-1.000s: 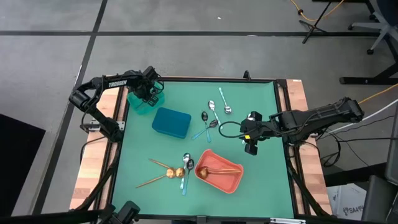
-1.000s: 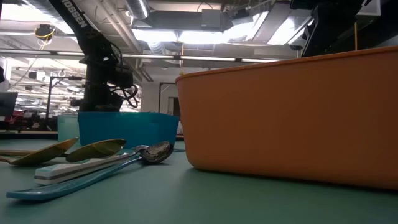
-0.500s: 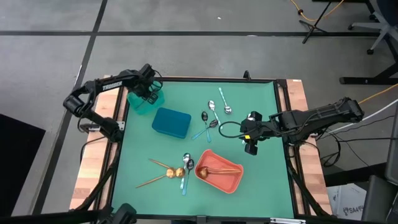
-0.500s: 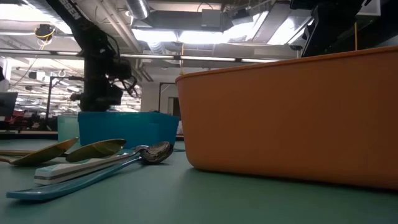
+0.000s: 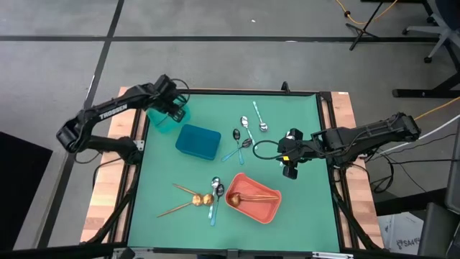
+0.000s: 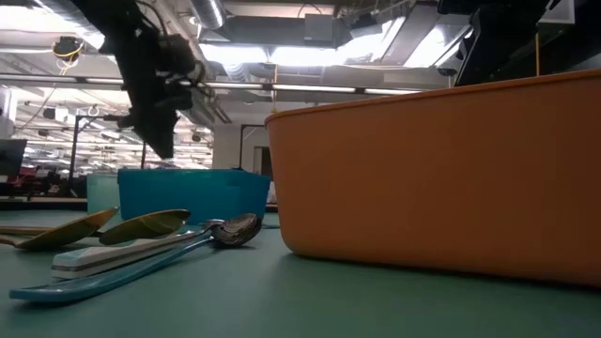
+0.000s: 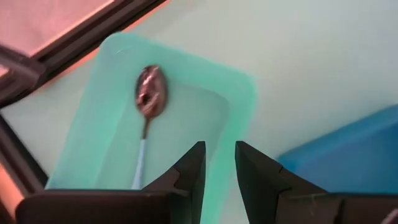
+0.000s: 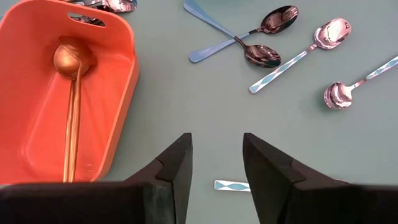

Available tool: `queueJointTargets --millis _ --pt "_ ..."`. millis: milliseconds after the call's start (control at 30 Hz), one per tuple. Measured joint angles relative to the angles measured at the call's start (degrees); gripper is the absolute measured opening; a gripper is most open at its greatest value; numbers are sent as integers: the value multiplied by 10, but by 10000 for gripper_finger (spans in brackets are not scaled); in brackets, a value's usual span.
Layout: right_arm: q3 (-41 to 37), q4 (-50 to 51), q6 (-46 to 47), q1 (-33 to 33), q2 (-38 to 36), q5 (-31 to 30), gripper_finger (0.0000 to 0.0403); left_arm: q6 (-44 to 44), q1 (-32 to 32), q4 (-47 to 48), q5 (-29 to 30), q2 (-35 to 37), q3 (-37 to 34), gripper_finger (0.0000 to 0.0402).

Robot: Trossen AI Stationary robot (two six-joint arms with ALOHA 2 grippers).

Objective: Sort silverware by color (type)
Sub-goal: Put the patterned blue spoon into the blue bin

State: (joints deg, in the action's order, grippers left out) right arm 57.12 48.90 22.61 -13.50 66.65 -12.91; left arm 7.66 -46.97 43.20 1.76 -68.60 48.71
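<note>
My left gripper [image 5: 174, 108] [image 7: 219, 152] hangs open above the teal bin [image 5: 165, 121] [image 7: 244, 93] at the far left. A dark spoon with a light-blue handle [image 7: 151, 99] lies in that bin. My right gripper [image 5: 290, 171] [image 8: 216, 146] is open over bare mat at the right. Several spoons [image 5: 246, 135] [image 8: 268, 36] lie loose on the mat near the far middle. Copper-gold spoons [image 5: 188, 201] and silver ones [image 5: 215, 191] lie near the front. A copper spoon [image 8: 71, 74] rests in the coral bin [image 5: 264, 210].
An open blue bin [image 5: 198, 141] [image 6: 192, 192] stands between the teal bin and the loose spoons. The coral bin's wall [image 6: 441, 169] fills the low view's right. A black cable loop [image 5: 262, 150] lies beside my right gripper. A blue-white handle [image 8: 231, 185] shows under its fingers.
My left gripper has risen from just over the teal bin to well above it and has tipped to a less steep slant, while its arm has swung out toward the table's left edge. My right arm has kept still.
</note>
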Motion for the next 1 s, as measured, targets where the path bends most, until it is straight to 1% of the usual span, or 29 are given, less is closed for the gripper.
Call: queueJointTargets --millis 133,233,467,600,800,1000 --pt "0 0 0 0 0 -2 131 23 39 0 0 24 0 80" --pt "0 0 0 0 0 -17 131 29 71 -2 0 35 0 80" --pt "0 0 -4 0 0 -40 131 31 146 -5 0 40 0 80" --pt "0 -12 -34 0 0 -55 131 55 185 -14 2 40 0 80" --pt "0 -54 -83 0 0 -56 131 59 233 -48 2 40 0 80" --pt "0 -41 -132 14 0 -56 131 59 270 -75 2 39 0 80"
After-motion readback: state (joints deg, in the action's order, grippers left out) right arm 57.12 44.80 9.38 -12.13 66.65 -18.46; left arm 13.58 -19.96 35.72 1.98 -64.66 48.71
